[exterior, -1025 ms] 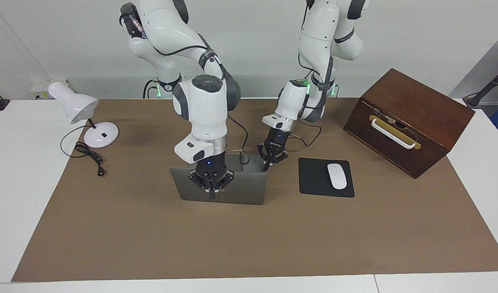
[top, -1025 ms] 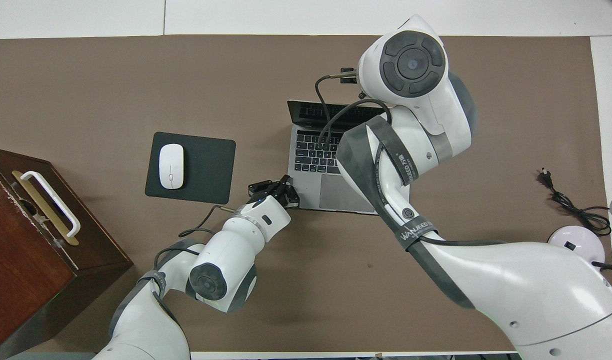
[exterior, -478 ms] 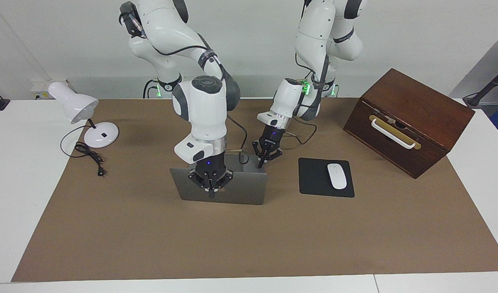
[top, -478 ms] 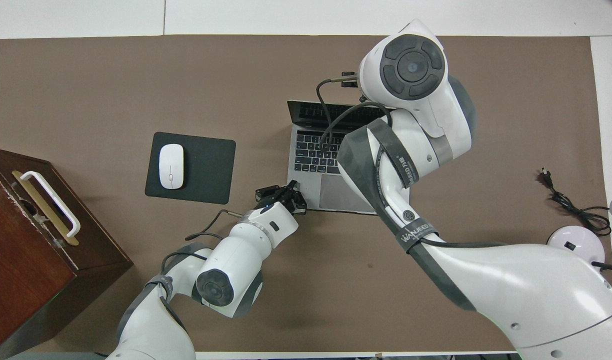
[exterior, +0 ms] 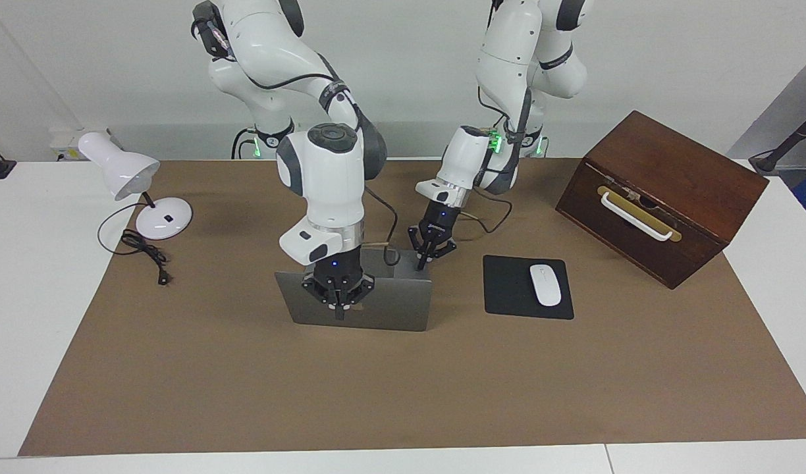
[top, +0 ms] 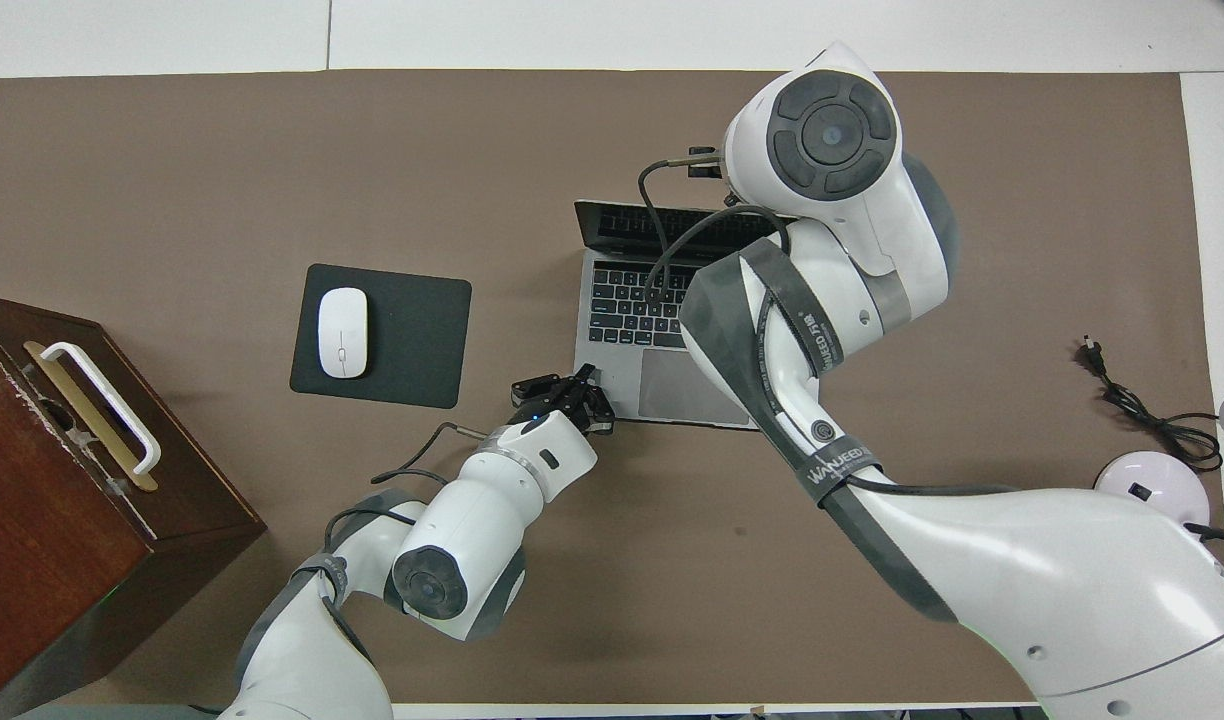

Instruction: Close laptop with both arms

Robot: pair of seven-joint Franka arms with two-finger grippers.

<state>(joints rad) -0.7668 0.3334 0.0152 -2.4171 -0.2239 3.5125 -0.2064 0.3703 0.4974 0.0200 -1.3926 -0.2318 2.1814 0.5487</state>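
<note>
Centre of the frame, the laptop (exterior: 376,303) stands open on the bench (exterior: 245,395), lid up. The right tool (exterior: 338,309) hangs high, at the lid's top edge, fingers pinched together on nothing. The left tool (exterior: 424,260) sits at the base's corner toward the mouse pad (exterior: 511,289); its grip I cannot tell.
</note>
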